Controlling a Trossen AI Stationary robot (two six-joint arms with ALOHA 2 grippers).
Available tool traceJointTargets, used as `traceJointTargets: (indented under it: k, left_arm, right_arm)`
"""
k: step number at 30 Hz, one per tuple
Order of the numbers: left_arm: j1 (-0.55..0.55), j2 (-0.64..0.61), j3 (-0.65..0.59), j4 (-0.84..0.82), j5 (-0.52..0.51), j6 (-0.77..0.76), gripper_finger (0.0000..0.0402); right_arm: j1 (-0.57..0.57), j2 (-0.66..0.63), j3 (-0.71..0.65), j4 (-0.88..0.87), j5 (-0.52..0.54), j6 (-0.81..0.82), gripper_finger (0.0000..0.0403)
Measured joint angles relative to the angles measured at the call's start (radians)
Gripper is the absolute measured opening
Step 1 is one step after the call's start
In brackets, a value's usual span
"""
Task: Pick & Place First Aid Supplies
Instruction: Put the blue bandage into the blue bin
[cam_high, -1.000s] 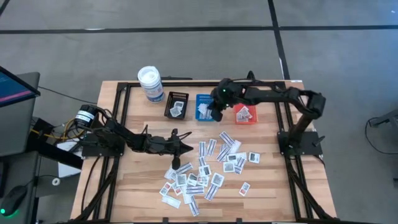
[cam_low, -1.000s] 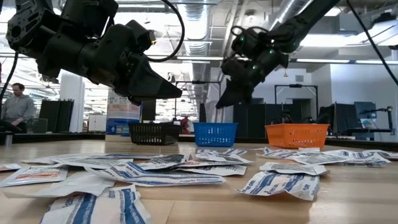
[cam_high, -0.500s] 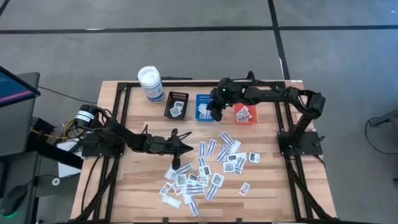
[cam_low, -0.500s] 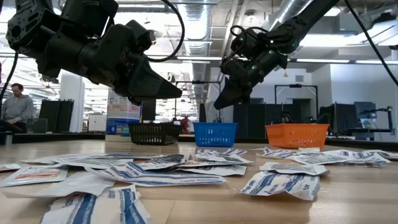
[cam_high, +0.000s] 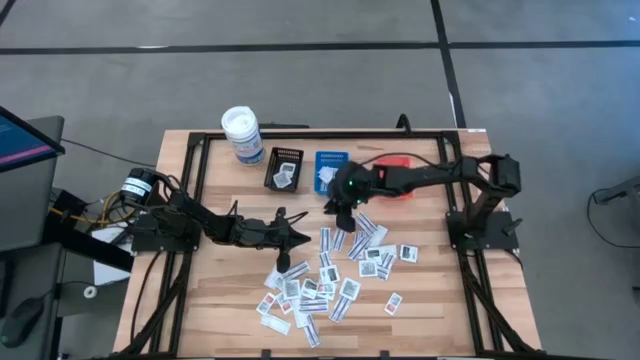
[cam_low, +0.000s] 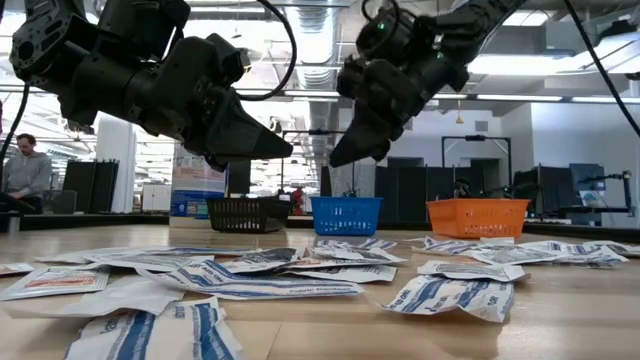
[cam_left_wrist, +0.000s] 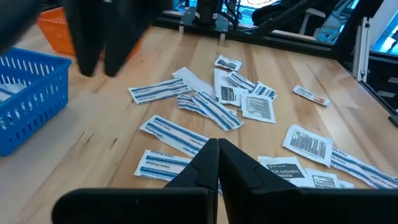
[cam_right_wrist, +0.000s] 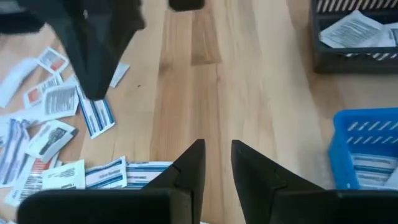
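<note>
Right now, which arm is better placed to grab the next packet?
Probably right. The right gripper has its jaws open and empty, over bare wood at the top edge of the packets. The left gripper hangs beside the pile with jaws shut.

High view looks straight down, low view level across; both share the table (cam_high: 220, 290).

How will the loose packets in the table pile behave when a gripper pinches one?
The packets lie thin and overlapping, so a pinch may drag neighbours. Curled edges in the low view suggest they are floppy and light. The right gripper, open, hangs by the pile's edge.
</note>
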Motion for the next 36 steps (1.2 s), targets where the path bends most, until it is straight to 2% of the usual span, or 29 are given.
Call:
traceJointTargets:
  k: [6,13,16,19,23,27,32,36]
  left_arm:
    - [0.0,0.0,0.0,0.0,0.064,-0.001,0.0018]
    - [0.0,0.0,0.0,-0.038,0.137,-0.046,0.007]
    - [-0.007,0.0,0.0,-0.131,0.197,-0.153,0.0091]
    - [-0.04,0.0,0.0,-0.254,0.208,-0.212,0.0105]
    - [-0.109,0.0,-0.001,-0.328,0.204,-0.223,0.0111]
    - [-0.166,0.0,-0.001,-0.322,0.137,-0.202,0.0108]
    - [-0.195,0.003,-0.008,-0.327,0.039,-0.199,0.0106]
    - [-0.195,0.033,-0.007,-0.324,0.025,-0.2,0.0106]
  right_arm:
    - [0.082,-0.098,0.001,-0.059,0.148,0.0,0.0072]
    - [0.152,-0.285,-0.011,-0.159,0.157,-0.015,0.0072]
    - [0.184,-0.316,-0.061,-0.106,0.157,-0.002,0.0072]
    - [0.218,-0.311,-0.114,-0.024,0.16,0.055,0.0072]
    - [0.264,-0.288,-0.151,0.027,0.202,0.048,0.0072]
    - [0.284,-0.263,-0.15,0.052,0.223,0.007,0.0072]
    - [0.282,-0.246,-0.152,0.1,0.224,-0.006,0.0072]
    - [0.282,-0.245,-0.151,0.129,0.223,-0.026,0.0072]
